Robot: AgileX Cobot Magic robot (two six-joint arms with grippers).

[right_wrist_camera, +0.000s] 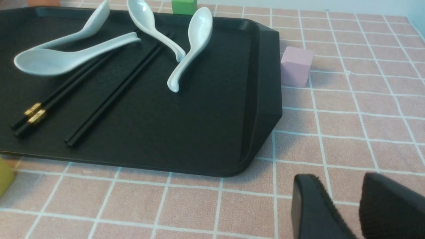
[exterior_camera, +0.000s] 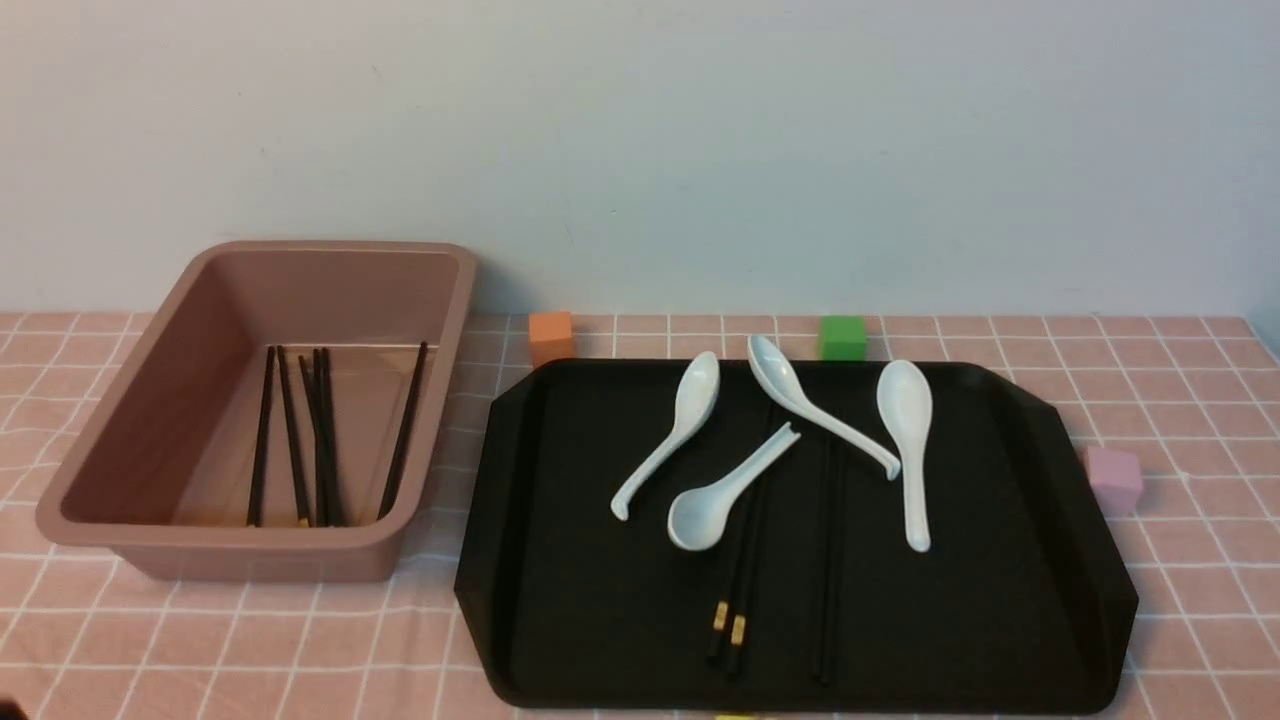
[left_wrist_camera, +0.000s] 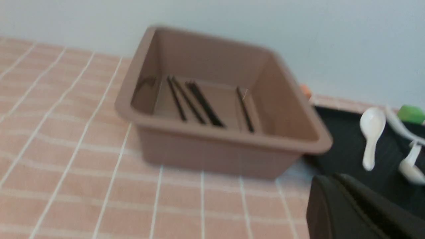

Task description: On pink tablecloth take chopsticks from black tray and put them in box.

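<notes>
A pale wall backs the pink tablecloth; the box already holds several chopsticks; more chopsticks lie on the black tray, partly under soup spoons. They look light, stiff, thin and slick; the free gold-banded ends nearest the robot seem the best hold. The right gripper stands slightly parted and empty; the left gripper looks closed, holding nothing.
</notes>
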